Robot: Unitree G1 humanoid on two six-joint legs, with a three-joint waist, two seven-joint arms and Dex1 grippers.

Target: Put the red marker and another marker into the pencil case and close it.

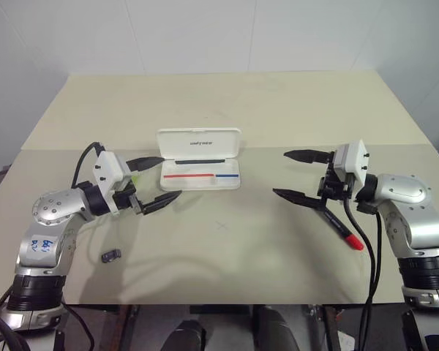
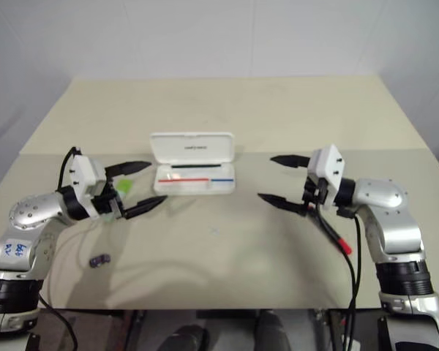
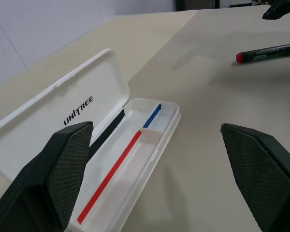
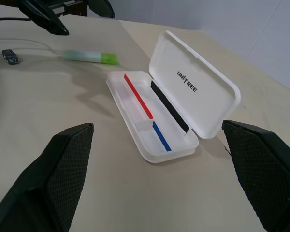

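Observation:
The white pencil case (image 1: 199,146) lies open at the table's middle, lid upright behind the tray (image 3: 157,145), which has a red and blue line inside. The red marker (image 1: 343,226) lies on the table under my right arm, red cap toward the front edge; the left wrist view has it as well (image 3: 268,52). The pale green marker (image 4: 89,56) lies left of the case, partly hidden behind my left gripper (image 1: 155,180). That gripper is open and empty, hovering left of the case. My right gripper (image 1: 293,175) is open and empty too, to the case's right.
A tiny dark grey piece (image 1: 111,256) lies near the front left of the beige table (image 1: 227,248). The table's back edge meets a white wall.

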